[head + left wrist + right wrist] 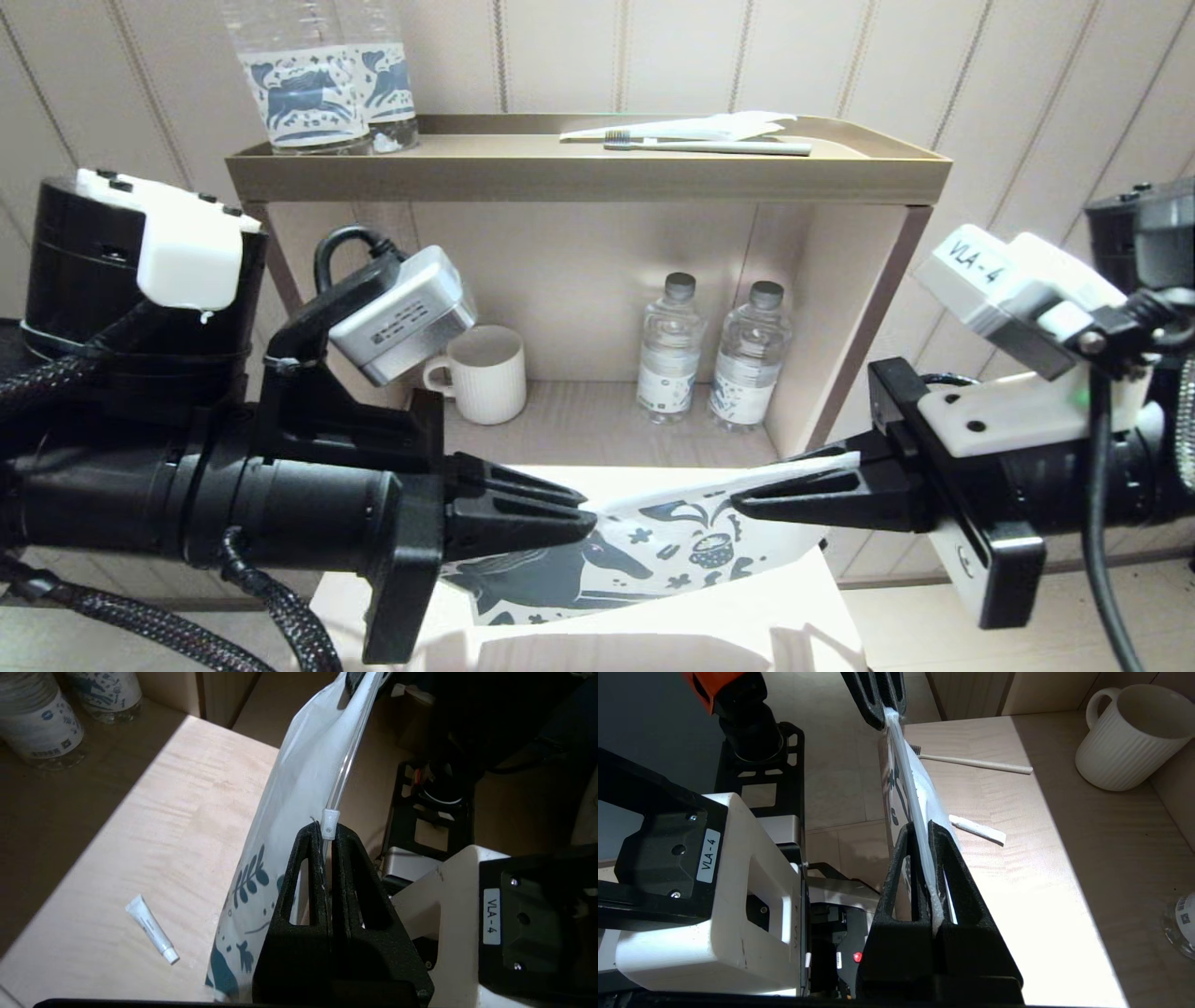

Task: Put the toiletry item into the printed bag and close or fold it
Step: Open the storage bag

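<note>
The left gripper (pixel 583 523) and right gripper (pixel 742 504) face each other above the table (pixel 803 616), each pinched tight on one end of the printed bag (pixel 653 555), which hangs stretched between them, its right end higher. From the bag, the mug (pixel 485 373) sits at 11 o'clock and two bottles (pixel 714 350) at 12, both in the shelf; a toothbrush (pixel 709 145) lies on top.

The left wrist view alone shows the zip slider (pixel 330 823) at the fingertips; it also shows a small tube (pixel 152 928) lying on the table beside the bag.

The right wrist view alone shows a second toothbrush (pixel 976 763) on the table beyond the bag; the small tube shows there too, as a white strip (pixel 978 829).
</note>
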{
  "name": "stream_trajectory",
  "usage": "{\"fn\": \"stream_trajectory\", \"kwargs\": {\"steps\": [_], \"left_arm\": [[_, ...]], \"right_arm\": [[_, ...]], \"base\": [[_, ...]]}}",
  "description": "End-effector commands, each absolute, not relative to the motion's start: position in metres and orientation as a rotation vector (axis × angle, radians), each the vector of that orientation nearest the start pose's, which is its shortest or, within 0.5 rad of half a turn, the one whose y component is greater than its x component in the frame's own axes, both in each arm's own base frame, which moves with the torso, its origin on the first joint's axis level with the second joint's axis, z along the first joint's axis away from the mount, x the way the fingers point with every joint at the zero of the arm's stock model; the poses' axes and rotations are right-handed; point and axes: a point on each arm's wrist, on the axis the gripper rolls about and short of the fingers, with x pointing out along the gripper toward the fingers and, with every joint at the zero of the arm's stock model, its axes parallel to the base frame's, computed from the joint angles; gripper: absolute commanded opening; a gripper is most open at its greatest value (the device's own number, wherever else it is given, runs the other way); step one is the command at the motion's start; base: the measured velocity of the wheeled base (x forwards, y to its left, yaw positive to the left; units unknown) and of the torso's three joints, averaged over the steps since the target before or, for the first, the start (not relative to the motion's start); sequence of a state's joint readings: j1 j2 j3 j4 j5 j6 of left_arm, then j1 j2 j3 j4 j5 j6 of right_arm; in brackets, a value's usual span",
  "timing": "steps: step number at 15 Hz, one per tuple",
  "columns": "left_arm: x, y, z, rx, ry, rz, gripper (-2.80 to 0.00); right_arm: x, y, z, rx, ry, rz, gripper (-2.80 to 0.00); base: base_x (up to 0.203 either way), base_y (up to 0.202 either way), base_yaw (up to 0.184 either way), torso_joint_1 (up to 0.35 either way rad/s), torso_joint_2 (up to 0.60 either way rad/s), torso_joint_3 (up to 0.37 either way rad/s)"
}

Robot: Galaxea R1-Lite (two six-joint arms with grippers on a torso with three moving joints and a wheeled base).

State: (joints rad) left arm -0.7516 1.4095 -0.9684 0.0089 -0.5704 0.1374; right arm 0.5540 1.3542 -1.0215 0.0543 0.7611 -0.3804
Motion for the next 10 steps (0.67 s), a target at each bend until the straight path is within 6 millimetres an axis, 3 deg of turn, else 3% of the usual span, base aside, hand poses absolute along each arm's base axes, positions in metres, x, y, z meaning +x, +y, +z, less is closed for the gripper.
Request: {"fn": "stream_trajectory", "kwargs": {"steps": [1,10], "left_arm": [[0.153,-0.153,0.247,0.152,0.381,-1.309,-2.80],[0.138,-0.124,0.230,0.132,0.420,-1.254,-2.80]], "right_arm": [[0.172,0.124,0.272,-0.278,0.153,1.360,-2.80],[0.169,0.122,0.270,-0.276,0.158,1.359,-2.80]], "base": [[0.000,0.000,0.000,0.000,0.00,0.000],[0.000,0.000,0.000,0.000,0.00,0.000]]}}
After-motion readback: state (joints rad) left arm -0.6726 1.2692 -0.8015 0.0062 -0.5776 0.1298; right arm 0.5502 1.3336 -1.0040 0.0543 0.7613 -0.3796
